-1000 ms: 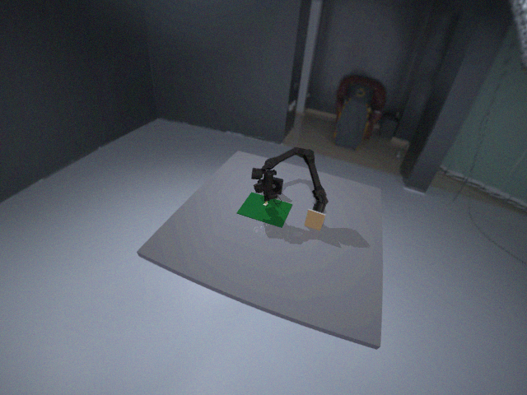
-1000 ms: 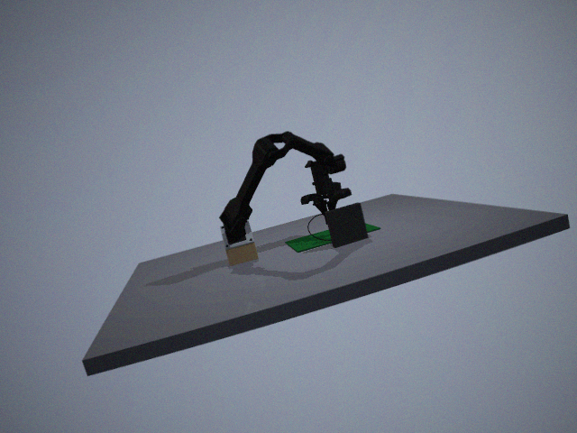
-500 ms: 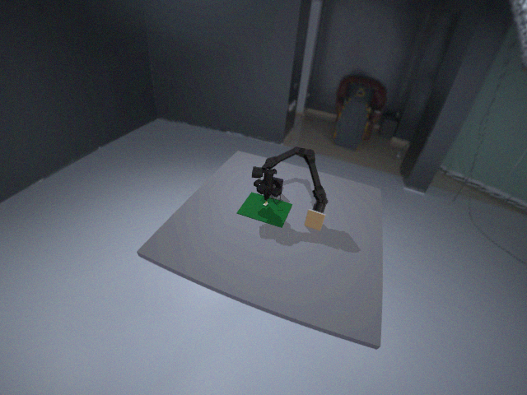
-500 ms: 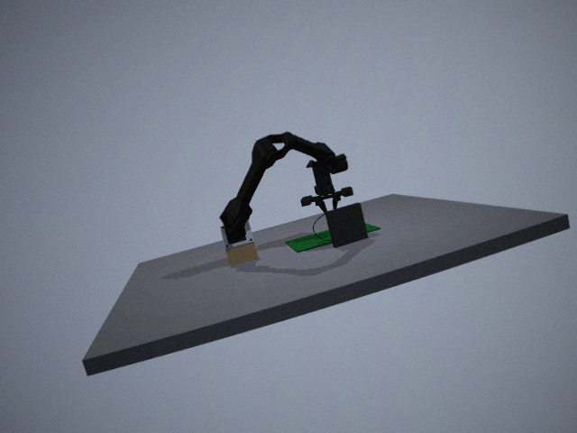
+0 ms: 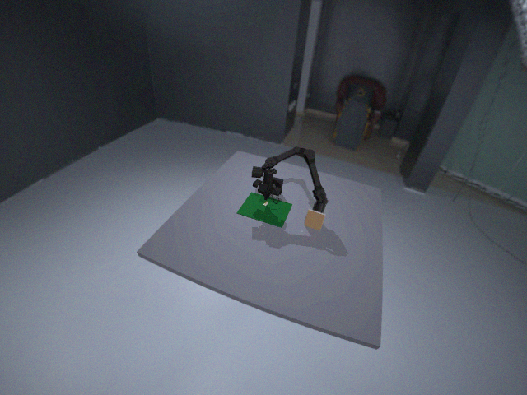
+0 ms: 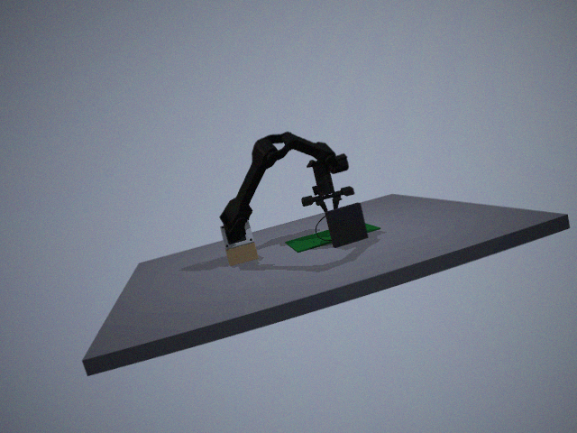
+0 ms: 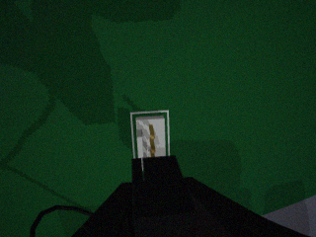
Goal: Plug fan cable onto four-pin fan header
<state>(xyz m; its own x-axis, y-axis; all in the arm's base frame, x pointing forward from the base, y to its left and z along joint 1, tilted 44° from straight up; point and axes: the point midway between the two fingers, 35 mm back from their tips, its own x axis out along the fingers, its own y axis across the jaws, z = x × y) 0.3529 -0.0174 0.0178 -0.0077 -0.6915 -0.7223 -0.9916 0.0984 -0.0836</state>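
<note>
One black parallel-jaw gripper (image 7: 157,178) is clamped on the small dark plastic plug (image 7: 158,166) of the fan's cable, poised just short of the white-framed four-pin header (image 7: 150,133) on the flat green circuit board (image 7: 237,59); the thin black cable (image 7: 41,224) loops off to the side toward the dark square fan (image 6: 347,225) (standing at the board's edge). Likely light and rigid, the plug suits a grip on its flat sides; the gold pins look bendable, so a straight descent seems wise.
</note>
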